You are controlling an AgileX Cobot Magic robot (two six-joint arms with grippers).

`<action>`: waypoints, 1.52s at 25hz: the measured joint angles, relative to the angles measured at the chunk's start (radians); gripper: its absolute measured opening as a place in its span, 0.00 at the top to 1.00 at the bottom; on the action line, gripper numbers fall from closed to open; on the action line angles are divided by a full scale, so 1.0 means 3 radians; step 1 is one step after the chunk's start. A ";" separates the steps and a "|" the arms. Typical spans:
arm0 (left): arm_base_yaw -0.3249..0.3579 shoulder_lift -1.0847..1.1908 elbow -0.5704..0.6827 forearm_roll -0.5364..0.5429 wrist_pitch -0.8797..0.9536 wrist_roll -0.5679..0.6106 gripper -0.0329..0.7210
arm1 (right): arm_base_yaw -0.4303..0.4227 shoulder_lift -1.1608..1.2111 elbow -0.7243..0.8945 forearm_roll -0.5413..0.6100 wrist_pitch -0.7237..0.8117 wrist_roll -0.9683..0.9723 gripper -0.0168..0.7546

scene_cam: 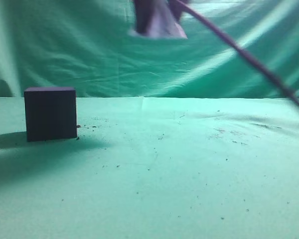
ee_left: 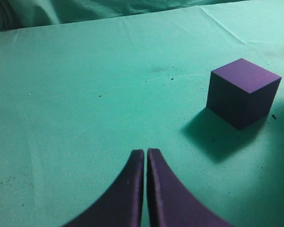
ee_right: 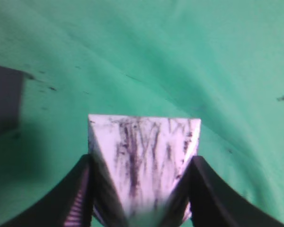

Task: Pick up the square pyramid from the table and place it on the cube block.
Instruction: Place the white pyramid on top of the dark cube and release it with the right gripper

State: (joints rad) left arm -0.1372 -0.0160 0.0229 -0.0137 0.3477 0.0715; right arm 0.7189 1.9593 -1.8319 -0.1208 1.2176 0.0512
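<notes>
The dark purple-black cube block (scene_cam: 51, 113) stands on the green table (scene_cam: 179, 169) at the left; it also shows in the left wrist view (ee_left: 242, 92) and as a dark edge in the right wrist view (ee_right: 4, 101). My right gripper (ee_right: 142, 165) is shut on the pale streaked square pyramid (ee_right: 144, 156). In the exterior view the pyramid (scene_cam: 159, 25) hangs high above the table, well right of the cube. My left gripper (ee_left: 145, 153) is shut and empty, low over the cloth, left of the cube.
A draped green backdrop (scene_cam: 89, 55) hangs behind the table. A dark cable (scene_cam: 249, 57) slants down from the right gripper to the right edge. Small dark specks dot the cloth.
</notes>
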 joint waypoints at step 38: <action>0.0000 0.0000 0.0000 0.0000 0.0000 0.0000 0.96 | 0.0723 0.0959 -0.1639 0.0043 0.0070 0.0067 0.32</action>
State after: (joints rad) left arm -0.1372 -0.0160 0.0229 -0.0137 0.3477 0.0715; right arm 0.9359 2.2470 -2.3237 -0.1079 1.2387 0.0712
